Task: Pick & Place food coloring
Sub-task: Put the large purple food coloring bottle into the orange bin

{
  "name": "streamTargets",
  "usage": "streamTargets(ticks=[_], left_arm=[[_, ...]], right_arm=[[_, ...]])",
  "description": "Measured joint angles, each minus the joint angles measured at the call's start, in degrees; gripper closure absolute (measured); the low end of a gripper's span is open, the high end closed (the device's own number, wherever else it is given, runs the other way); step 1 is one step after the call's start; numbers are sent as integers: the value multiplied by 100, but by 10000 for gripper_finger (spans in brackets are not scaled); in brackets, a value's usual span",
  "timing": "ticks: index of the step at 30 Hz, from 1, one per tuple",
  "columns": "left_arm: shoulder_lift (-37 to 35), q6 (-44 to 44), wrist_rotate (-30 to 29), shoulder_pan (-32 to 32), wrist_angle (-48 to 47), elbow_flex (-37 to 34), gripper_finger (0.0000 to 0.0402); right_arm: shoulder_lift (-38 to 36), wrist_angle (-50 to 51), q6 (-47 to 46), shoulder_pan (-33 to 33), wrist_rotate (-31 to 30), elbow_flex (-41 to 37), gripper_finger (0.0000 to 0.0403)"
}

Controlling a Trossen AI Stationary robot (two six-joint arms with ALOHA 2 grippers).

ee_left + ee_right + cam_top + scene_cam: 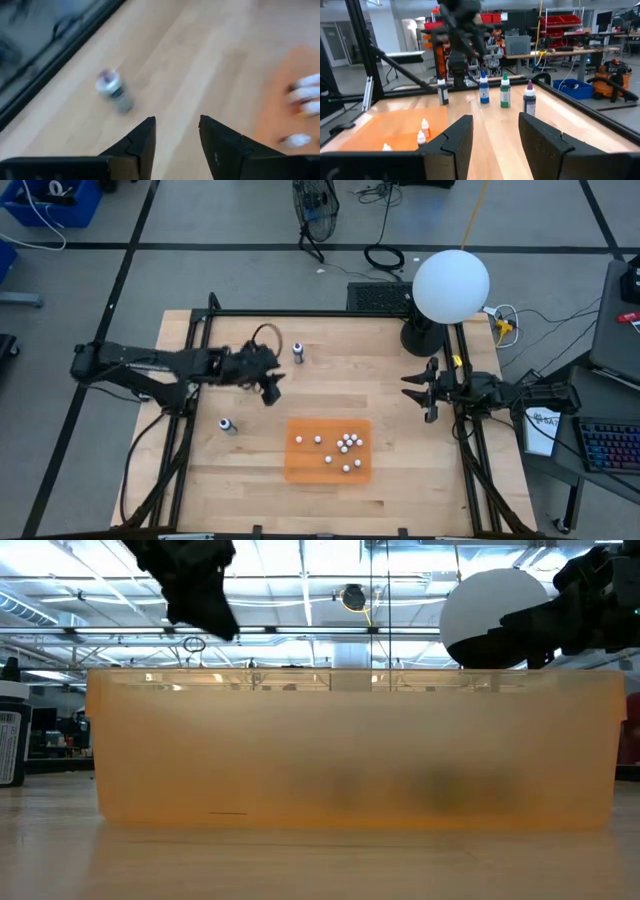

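Four food coloring bottles stand upright on the wooden table in the right wrist view: dark (442,91), blue (484,90), green (505,92) and purple (529,100). The high view shows only two, one toward the far edge (298,352) and one at near left (228,425); my left arm covers the ground between them. My left gripper (272,390) hovers open above the table left of centre, slanting down, with a blurred bottle (114,91) ahead of its empty fingers (177,120). My right gripper (416,393) waits open and level at the table's right side (495,120).
An orange tray (300,465) with several small white-capped pieces (345,445) lies near the front centre; its wall (350,750) fills the low view. A white globe lamp (450,285) stands at the far right corner. Black frame rails (300,313) run along the table's edges.
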State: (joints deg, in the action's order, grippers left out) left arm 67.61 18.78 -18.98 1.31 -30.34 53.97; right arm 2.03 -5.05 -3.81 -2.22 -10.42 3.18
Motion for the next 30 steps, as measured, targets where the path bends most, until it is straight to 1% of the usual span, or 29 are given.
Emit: streamTargets(ticks=[2, 5, 9, 12, 15, 18, 21, 24, 30], left_arm=[[256, 110, 293, 445, -595, 427, 232], [710, 165, 983, 1184, -1098, 919, 195], [1493, 240, 1920, 1986, -1290, 1606, 142], [2186, 116, 2306, 2376, -1574, 2225, 114], [2916, -178, 2369, 2589, -2151, 2961, 99], [3564, -381, 2347, 2696, -2696, 3718, 95], [4082, -469, 2344, 2700, -3114, 4214, 96], [4409, -621, 2344, 2624, -3314, 4394, 102], [4852, -851, 2143, 2484, -3345, 4364, 116]], right_arm=[[-1, -44, 0, 0, -1, -4, 254], [24, -25, 0, 0, -1, -4, 253], [24, -31, 0, 0, 0, -7, 256], [26, -33, 0, 0, 1, -7, 258], [26, -34, 0, 0, 1, -8, 257], [26, -33, 0, 0, 1, -9, 255], [26, -34, 0, 0, 1, -9, 255], [26, -33, 0, 0, 1, -9, 256], [26, -35, 0, 0, 1, -9, 253]])
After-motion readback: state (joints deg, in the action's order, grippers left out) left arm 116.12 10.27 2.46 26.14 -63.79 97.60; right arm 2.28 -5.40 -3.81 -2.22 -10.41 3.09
